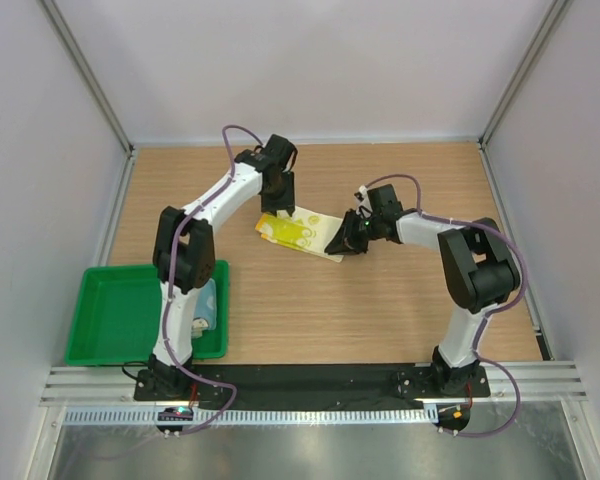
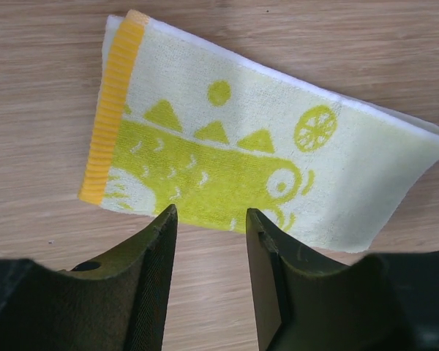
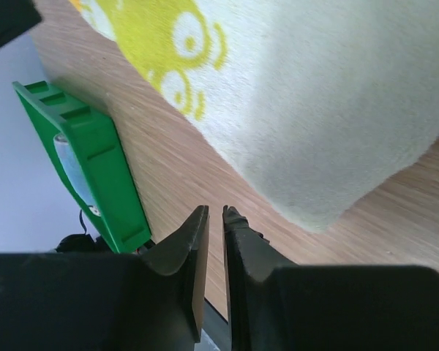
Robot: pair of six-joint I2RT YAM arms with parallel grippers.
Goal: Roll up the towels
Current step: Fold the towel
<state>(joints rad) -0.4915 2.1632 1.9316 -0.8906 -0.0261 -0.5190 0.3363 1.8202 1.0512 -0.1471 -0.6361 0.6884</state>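
The yellow-cream towel [image 1: 298, 234] lies folded flat on the wooden table, with its orange band [image 2: 114, 110] at one short end and a yellow-green fish print [image 2: 205, 172] across it. My left gripper [image 1: 280, 203] hovers over the towel's far long edge; in the left wrist view the left gripper [image 2: 211, 219] is open and empty. My right gripper [image 1: 346, 241] sits just off the towel's plain end [image 3: 329, 110]. Its jaws stand only a narrow slit apart, with nothing between them [image 3: 215, 213]. The light blue towel [image 1: 208, 304] lies in the tray, partly hidden by my left arm.
A green plastic tray [image 1: 110, 312] stands at the near left of the table, and its corner [image 3: 95, 157] shows in the right wrist view. White walls with metal posts enclose the table on three sides. A black rail runs along the near edge.
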